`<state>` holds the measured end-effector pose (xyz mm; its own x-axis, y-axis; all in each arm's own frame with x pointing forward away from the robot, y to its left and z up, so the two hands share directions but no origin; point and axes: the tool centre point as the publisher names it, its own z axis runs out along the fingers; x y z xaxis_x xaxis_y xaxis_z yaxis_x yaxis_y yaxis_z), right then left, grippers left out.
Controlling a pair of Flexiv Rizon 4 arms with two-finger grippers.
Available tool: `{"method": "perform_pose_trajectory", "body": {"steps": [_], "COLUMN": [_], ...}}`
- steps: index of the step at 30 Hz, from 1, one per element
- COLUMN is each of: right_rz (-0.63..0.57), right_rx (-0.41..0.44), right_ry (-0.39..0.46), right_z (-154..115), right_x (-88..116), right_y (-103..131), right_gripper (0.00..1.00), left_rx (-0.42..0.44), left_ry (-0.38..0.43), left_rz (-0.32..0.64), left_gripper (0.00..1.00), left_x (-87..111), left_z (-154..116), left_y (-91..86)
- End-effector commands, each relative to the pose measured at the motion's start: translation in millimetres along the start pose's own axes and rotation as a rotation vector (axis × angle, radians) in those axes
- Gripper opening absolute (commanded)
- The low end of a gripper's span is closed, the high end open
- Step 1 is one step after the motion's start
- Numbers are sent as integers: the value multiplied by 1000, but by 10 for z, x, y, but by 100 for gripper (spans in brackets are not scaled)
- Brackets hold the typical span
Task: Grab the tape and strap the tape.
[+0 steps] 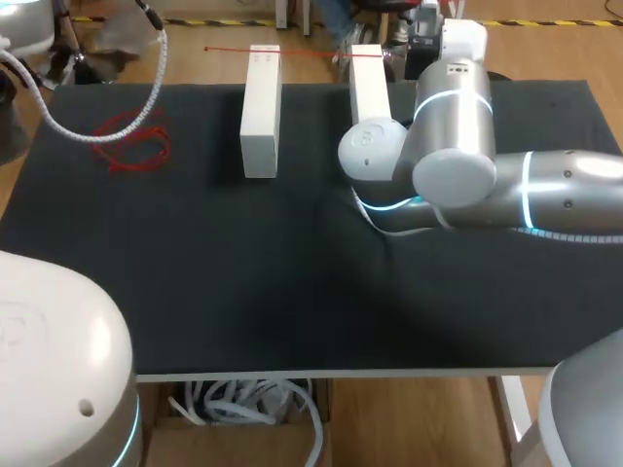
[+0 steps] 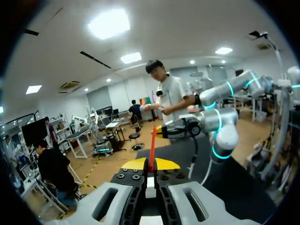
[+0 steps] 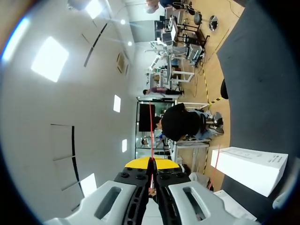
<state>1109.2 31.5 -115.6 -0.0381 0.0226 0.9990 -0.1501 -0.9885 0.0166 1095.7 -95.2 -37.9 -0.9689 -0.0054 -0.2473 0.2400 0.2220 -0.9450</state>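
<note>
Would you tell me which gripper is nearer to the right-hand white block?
Right. The right gripper grips the red tape just beyond the far end of that white block; the left gripper holds the tape's other end, past the other white block.

My right arm [image 1: 456, 146]: silver shell, white caps, cyan joint rings.
My left gripper [image 2: 150, 165]: pale grey, black screws, yellow tips.

legible text: none | white blocks [image 1: 261, 107]: small marks, too small to read
</note>
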Motion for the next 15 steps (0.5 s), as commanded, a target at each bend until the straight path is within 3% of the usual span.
{"method": "perform_pose_trajectory", "body": {"steps": [1,8,15], "right_rz": [-6,-23,-37], "right_rx": [6,4,-1], "right_ry": [-14,-17,-18], "right_z": [-45,-96,-117], "right_x": [41,26,20], "right_y": [53,69,91], "right_gripper": [0,0,0], "left_rx": [-356,-489,-630], "left_ry": [26,15,69], "left_rz": [84,55,-4], "left_gripper": [0,0,0], "left_x": [-35,-49,-36], "left_z": [8,26,53], "left_y": [-72,-71,-61]}}
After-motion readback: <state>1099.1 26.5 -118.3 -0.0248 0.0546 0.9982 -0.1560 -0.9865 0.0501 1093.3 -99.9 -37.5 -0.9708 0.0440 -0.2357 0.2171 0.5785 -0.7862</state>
